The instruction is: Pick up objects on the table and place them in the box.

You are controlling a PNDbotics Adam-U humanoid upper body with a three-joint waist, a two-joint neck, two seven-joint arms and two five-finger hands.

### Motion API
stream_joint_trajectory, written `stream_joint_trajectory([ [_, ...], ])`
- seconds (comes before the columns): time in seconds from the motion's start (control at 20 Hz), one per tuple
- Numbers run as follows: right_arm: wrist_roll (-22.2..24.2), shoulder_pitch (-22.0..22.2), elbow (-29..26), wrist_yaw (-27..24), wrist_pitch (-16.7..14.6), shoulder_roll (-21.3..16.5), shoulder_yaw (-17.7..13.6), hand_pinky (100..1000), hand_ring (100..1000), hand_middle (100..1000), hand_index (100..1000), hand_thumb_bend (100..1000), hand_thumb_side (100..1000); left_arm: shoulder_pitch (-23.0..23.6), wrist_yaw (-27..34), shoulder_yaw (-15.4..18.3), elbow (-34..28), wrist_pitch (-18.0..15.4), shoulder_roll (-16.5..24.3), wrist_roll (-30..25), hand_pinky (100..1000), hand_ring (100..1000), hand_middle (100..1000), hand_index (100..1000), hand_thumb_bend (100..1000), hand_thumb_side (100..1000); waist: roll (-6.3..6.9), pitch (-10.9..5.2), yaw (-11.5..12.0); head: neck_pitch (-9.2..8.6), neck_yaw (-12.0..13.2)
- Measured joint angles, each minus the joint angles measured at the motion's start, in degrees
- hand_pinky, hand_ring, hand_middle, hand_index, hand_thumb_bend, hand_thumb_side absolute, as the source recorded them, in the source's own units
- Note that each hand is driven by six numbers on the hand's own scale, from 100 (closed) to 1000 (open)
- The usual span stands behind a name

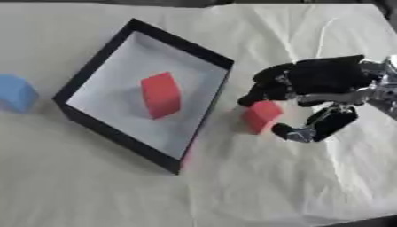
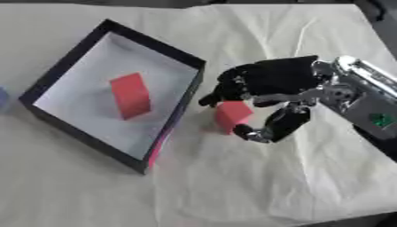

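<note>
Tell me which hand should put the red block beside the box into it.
Right. The right hand is already open at the red block just outside the box. No left hand shows.

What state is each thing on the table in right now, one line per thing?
Box: open on the cloth, set askew, one red block inside.
Red block in the box: resting on the box floor, untouched.
Second red block: outside the box, right of its wall, between thumb and fingers of the right robot hand.
Blue object: on the cloth left of the box, untouched.
Left robot hand: not in view.
</note>
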Motion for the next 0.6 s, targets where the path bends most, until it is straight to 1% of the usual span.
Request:
stream_joint_trajectory([
  [0.15,0.48,-0.06,0.33,0.58,0.81,0.46,0.08,956,859,775,991,125,270,0.02,-0.01,0.00,0.26,0.07,0.00,-0.10,857,900,793,749,100,687,0.00,0.09,0.01,0.00,0.00],
  [0.3,0.43,-0.28,0.51,1.43,0.71,0.47,0.07,961,867,791,997,158,267,0.03,-0.03,0.00,0.27,0.02,-0.01,-0.18,859,901,793,749,100,688,0.00,0.15,0.01,0.00,0.00],
  [0.45,0.30,-0.29,1.06,2.37,0.16,0.58,0.05,964,874,815,999,168,262,0.04,-0.06,-0.01,0.28,0.01,-0.02,-0.29,859,902,794,749,100,689,0.00,0.19,0.00,-0.02,-0.01],
  [0.6,-0.04,-0.29,1.79,3.10,-0.40,0.92,0.04,964,879,831,997,149,249,0.06,-0.12,-0.02,0.29,0.03,-0.04,-0.43,860,902,794,748,100,688,0.00,0.21,0.00,-0.07,-0.03],
])
